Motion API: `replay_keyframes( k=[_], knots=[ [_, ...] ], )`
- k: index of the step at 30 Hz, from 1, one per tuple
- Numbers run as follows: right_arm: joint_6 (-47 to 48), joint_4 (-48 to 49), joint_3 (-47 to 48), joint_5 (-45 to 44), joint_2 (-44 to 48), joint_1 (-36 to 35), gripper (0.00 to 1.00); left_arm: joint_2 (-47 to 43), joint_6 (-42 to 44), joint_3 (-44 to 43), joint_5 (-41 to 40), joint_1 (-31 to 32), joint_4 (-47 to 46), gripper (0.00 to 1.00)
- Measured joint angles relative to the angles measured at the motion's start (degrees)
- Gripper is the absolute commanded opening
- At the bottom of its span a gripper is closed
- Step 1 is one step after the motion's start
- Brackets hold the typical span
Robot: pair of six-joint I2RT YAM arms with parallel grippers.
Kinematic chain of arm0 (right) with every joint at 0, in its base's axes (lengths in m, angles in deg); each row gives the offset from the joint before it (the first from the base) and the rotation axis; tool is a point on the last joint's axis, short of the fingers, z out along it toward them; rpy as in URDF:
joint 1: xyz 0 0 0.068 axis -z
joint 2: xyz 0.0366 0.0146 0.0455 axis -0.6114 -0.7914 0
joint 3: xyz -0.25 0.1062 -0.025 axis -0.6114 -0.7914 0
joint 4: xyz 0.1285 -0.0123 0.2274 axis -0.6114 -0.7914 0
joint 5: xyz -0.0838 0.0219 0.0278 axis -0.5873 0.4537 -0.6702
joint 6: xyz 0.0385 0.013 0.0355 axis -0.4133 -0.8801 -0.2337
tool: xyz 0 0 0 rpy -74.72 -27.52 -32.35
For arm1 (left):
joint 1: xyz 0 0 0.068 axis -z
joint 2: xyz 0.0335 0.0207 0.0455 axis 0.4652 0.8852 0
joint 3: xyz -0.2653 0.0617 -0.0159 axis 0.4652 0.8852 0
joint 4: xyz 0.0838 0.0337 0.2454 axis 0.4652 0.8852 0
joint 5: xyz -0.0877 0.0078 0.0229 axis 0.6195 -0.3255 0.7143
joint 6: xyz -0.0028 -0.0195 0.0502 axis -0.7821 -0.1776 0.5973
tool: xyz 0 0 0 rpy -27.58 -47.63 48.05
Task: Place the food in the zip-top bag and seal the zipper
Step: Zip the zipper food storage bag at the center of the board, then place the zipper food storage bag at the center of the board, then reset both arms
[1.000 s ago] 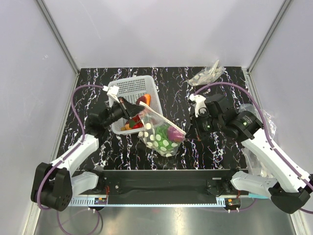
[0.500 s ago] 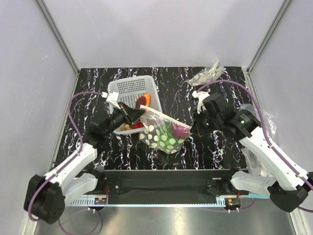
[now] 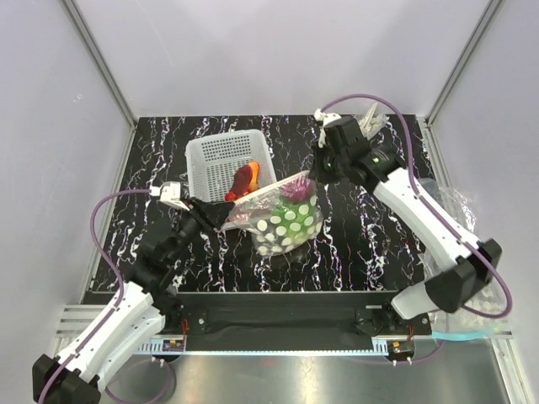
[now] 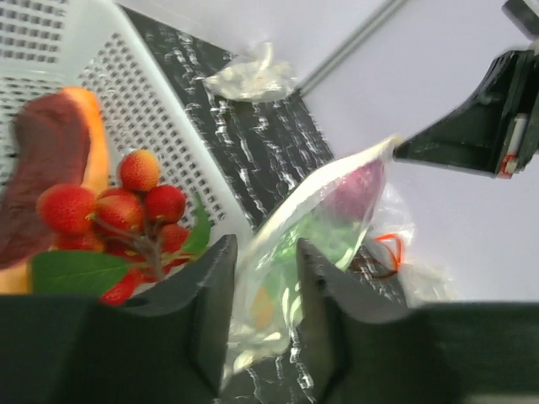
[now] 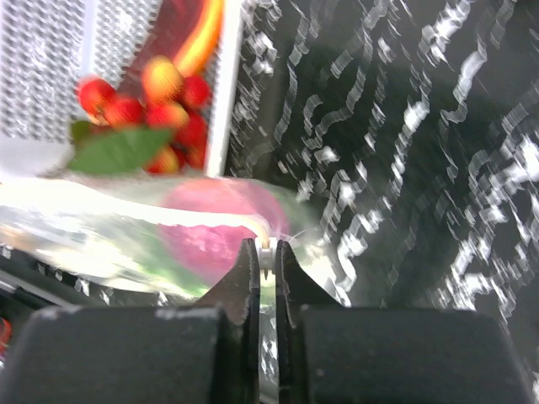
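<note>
One zip-top bag (image 3: 286, 220), right jaws pinching

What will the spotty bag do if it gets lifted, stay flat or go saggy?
Probably saggy: the bag is thin film and bulges below the corner the right hand pinches. It likely feels light, as the toy food inside barely stretches it. Its shiny film may slip.

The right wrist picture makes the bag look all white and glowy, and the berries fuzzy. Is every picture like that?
No. Right wrist view: glare washes the zip-top bag white on its left, and the berries are blurred. Left wrist view: berries sharper, bag soft. Top view: even light, mostly crisp.
</note>
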Motion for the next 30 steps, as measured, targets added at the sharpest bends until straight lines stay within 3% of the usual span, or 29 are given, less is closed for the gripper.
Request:
replay_keyframes(
  k=[2, 3, 4, 7, 10, 11, 16, 22, 30],
  knots=[
    [-0.07, 2.05, 2.14, 1.53, -3.17, 0.13, 0.33, -1.66, 0.42, 0.07, -1.46, 0.0, 2.67, 0.73],
    [-0.26, 3.3, 2.84, 2.67, -4.5, 0.17, 0.47, -2.73, 0.68, 0.07, -2.27, 0.0, 4.11, 0.86],
    [-0.42, 4.42, 3.19, 3.65, -5.42, 0.22, 0.66, -4.09, 1.36, 0.07, -3.23, 0.02, 5.7, 0.89],
    [-0.37, 6.93, 3.26, 6.4, -5.84, 0.22, 0.77, -8.48, 2.97, -0.55, -6.27, 0.02, 11.26, 0.93],
    [-0.52, 9.05, 2.69, 6.64, -4.33, 0.22, 0.81, -9.73, 4.81, -3.21, -7.74, 0.02, 15.74, 0.99],
    [-0.61, 10.03, 1.68, 6.01, -3.08, 0.22, 0.87, -9.66, 5.6, -4.66, -7.89, 0.02, 17.44, 0.99],
    [-2.01, 15.91, -9.46, 0.9, 10.36, 0.33, 1.0, -7.91, 9.29, -13.05, -5.68, 0.02, 25.49, 0.99],
    [-2.86, 22.58, -23.28, -5.62, 30.73, 0.37, 1.0, -8.92, 16.15, -22.12, -2.69, 0.02, 37.09, 0.99],
    [-4.61, 25.64, -36.48, -16.52, 46.9, 0.37, 1.0, -19.08, 22.86, -24.81, -4.59, 0.02, 48.74, 0.99]
  ],
)
